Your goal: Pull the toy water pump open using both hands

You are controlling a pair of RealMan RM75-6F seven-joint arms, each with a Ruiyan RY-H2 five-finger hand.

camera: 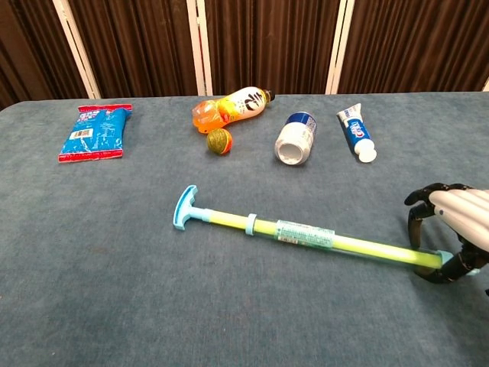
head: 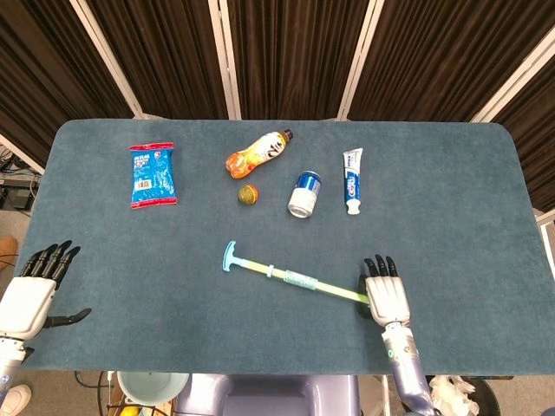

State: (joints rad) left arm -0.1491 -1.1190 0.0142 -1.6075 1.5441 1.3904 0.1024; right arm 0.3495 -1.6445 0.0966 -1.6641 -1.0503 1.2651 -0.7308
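From the head view, the toy water pump [head: 290, 279] is lying flat on the blue-grey table [head: 451, 199], running slantwise from its pale blue T-handle [head: 229, 257] near the middle toward the near right. The right hand [head: 387, 293] is covering the tube's far end, fingers curled down over it; that end is being pinned, most likely so the handle end stays free for the other hand. The left hand [head: 31, 293] is hanging off the near left corner of the table, fingers spread and holding nothing, well apart from the handle it would probably need to take.

Beyond the pump, an orange drink bottle [head: 257, 153], a small ball [head: 249, 194], a blue can [head: 303, 193] on its side and a toothpaste tube [head: 351, 179] are lying in a loose row, with a blue snack packet [head: 153, 174] further left. None is touching the pump.

From the chest view, the right hand [camera: 452, 233] is clamping the yellow-green tube's end between thumb below and fingers arched over it, while the pump [camera: 298, 234] is resting along the cloth, its handle [camera: 184, 207] pointing left. The ball [camera: 219, 141] and can [camera: 296, 138] are sitting near the handle's far side but clear of a straight pull; nothing seems to be blocking the left hand's approach, which is out of sight here.
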